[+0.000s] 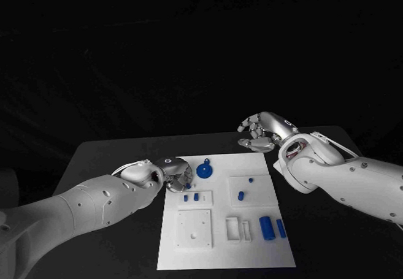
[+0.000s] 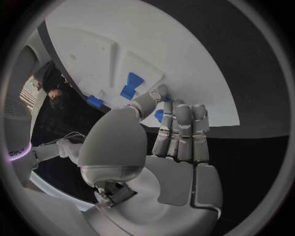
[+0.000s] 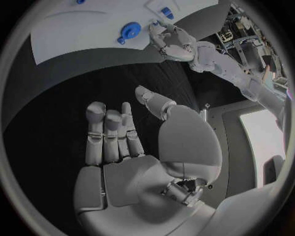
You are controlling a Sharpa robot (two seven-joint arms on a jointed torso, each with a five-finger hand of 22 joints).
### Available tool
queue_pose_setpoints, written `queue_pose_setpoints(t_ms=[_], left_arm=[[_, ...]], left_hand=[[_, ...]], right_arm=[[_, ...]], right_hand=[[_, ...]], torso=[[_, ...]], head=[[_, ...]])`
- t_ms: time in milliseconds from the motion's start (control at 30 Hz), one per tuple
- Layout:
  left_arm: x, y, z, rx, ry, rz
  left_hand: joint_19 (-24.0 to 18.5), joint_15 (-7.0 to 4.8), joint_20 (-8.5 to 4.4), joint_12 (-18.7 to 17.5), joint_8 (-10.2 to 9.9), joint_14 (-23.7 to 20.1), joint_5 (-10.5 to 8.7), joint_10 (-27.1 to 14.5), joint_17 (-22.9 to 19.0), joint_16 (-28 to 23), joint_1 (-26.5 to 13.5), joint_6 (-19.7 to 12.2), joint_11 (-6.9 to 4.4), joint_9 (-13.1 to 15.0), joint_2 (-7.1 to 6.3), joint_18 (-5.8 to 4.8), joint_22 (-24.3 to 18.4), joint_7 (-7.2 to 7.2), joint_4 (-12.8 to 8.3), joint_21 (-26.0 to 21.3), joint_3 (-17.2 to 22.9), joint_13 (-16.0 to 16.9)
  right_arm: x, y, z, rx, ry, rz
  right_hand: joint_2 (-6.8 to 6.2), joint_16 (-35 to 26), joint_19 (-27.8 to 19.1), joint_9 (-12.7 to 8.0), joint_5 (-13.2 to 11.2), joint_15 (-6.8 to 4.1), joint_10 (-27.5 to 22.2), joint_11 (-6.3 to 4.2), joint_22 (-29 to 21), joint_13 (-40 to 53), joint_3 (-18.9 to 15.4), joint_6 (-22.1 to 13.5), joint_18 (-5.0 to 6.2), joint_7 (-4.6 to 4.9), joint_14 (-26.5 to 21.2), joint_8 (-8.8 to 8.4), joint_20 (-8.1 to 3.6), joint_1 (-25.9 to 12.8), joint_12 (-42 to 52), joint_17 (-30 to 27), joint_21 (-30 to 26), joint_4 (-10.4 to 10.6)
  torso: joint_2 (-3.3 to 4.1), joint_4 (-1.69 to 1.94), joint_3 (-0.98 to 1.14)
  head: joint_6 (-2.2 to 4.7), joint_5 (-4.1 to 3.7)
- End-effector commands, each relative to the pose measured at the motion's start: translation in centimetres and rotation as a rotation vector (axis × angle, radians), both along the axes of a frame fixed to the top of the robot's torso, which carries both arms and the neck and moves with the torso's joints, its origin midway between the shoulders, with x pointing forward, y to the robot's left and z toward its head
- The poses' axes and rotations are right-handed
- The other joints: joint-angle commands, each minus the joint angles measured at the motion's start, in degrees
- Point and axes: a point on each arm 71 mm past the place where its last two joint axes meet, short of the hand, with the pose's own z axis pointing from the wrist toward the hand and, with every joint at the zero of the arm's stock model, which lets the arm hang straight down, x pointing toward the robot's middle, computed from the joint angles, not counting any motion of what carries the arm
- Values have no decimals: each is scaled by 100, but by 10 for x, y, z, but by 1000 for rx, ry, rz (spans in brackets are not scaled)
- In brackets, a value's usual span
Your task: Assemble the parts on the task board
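Observation:
The white task board (image 1: 225, 249) lies mid-table. My left hand (image 1: 172, 175) hovers at its far left corner, thumb and fingers (image 2: 179, 129) drawn together around a small blue part (image 2: 159, 116), mostly hidden. A blue round part (image 1: 204, 171) lies on the board just right of that hand, also visible as the blue round part (image 3: 129, 32). Two short blue pieces (image 1: 192, 197) sit near the board's left edge, two more (image 1: 241, 196) in the middle, and two blue cylinders (image 1: 272, 226) at the right. My right hand (image 1: 261, 131) hangs open beyond the board's far edge, holding nothing.
Recessed white frames (image 1: 194, 227) and narrow slots (image 1: 236, 229) are set into the board's near half. Black table (image 1: 105, 156) surrounds the board. My left forearm (image 1: 89, 205) lies along the table's left side, the right forearm (image 1: 353, 180) along its right.

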Motion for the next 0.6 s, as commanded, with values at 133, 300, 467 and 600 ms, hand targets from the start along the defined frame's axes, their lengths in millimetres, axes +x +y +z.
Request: queue_pose_setpoints(t_ms=[133, 300, 467, 600], left_arm=[[-3, 0, -10, 47, 39, 2], [-3, 0, -11, 52, 45, 3], [-3, 0, -11, 45, 33, 1], [-4, -1, -11, 43, 34, -8]], left_hand=[[-4, -13, -86, 71, 33, 29, 0, 69, -12, 26, -84, 32, -7, 11, 48, 40, 87, 10, 28, 27, -38, -14], [-12, -20, -92, 95, -15, 19, -1, 51, -16, 33, -197, -57, -14, -7, -33, 36, 87, 17, 34, 26, -121, -35], [-12, -22, -97, 116, -35, 22, -1, 50, -16, 41, -199, -94, -15, -15, -47, 39, 86, 20, 25, 25, -133, -39], [-7, -25, -102, 152, -93, 22, 0, 49, -21, 46, -192, -203, -18, -38, -74, 40, 82, 2, 20, 24, -140, -48]], right_arm=[[0, 2, 0, -9, 6, 11], [0, 1, 0, -9, 6, 11], [0, 1, 0, -9, 7, 10], [0, 1, 0, -9, 7, 10]], right_hand=[[-39, -17, 18, -6, -4, -6, -17, -7, 76, -5, 10, 1, 357, 40, -2, 27, -37, -19, 6, -7, -22, 42], [-39, -17, 19, -6, -5, -7, -16, -8, 77, -6, 10, 2, 357, 39, -2, 28, -37, -20, 6, -7, -22, 47], [-41, -17, 19, -7, -5, -7, -16, -8, 77, -6, 10, 2, 357, 39, -2, 28, -37, -20, 7, -7, -22, 51], [-42, -16, 20, -8, -5, -8, -15, -9, 77, -6, 10, 3, 357, 39, -1, 29, -38, -20, 7, -7, -22, 54]], torso=[[2, 1, -1], [1, -1, 0], [-1, 0, 1], [0, 4, -1]], head=[[-7, -2], [-11, -1], [-14, -2], [-7, -4]])
